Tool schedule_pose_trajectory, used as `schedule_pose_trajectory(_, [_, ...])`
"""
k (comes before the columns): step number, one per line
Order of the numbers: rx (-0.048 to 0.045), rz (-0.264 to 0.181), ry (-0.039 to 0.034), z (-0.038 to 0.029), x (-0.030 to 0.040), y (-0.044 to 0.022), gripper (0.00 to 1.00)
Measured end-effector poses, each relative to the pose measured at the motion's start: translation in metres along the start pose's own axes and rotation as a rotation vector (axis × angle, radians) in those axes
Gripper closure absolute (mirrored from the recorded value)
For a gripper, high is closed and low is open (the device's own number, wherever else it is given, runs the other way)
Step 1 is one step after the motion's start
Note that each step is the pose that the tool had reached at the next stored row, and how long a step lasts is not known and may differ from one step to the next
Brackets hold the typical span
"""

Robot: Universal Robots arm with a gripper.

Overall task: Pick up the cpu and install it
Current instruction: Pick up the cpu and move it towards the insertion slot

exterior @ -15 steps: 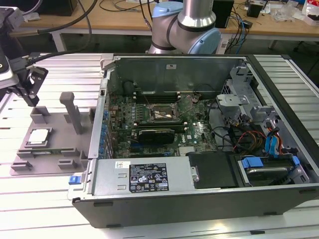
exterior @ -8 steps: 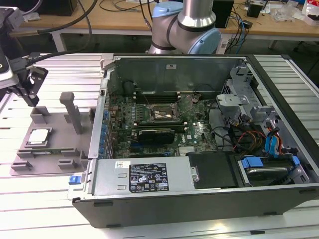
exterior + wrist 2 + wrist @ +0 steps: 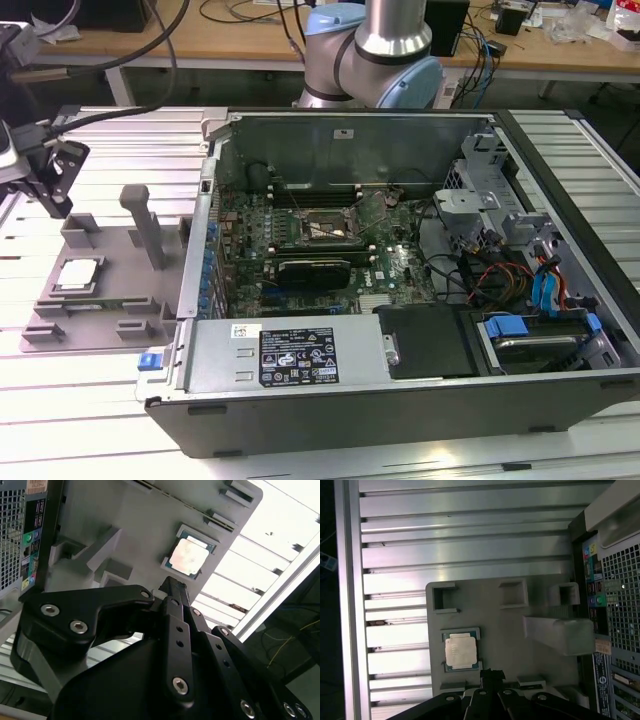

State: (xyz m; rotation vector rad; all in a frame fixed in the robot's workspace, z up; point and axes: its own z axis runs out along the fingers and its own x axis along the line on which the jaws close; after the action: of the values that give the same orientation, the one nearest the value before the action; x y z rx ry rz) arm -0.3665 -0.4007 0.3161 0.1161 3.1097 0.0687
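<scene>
Gripper point(image 3: 489, 672): clenched, empty, hovering near the cpu point(image 3: 461, 651), which is lying in its grey tray point(image 3: 505, 635); pickup and installation pending.

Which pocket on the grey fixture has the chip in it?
The framed pocket nearest the gripper: the silver-topped cpu lies flat in it. The other pockets in the first wrist view show bare grey.

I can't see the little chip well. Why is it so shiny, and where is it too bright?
Second wrist view: light glares off the cpu, and the table slats past it wash out white. First wrist view: the cpu shines pale, the table slats gleam. Exterior view: the table slats toward the exterior view's left are overbright.
</scene>
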Motion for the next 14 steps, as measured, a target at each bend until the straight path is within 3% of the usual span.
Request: schedule_pose_trajectory(14, [-0.0004, 0.0, 0.0, 0.0081, 0.0037, -0.0006, 0.89])
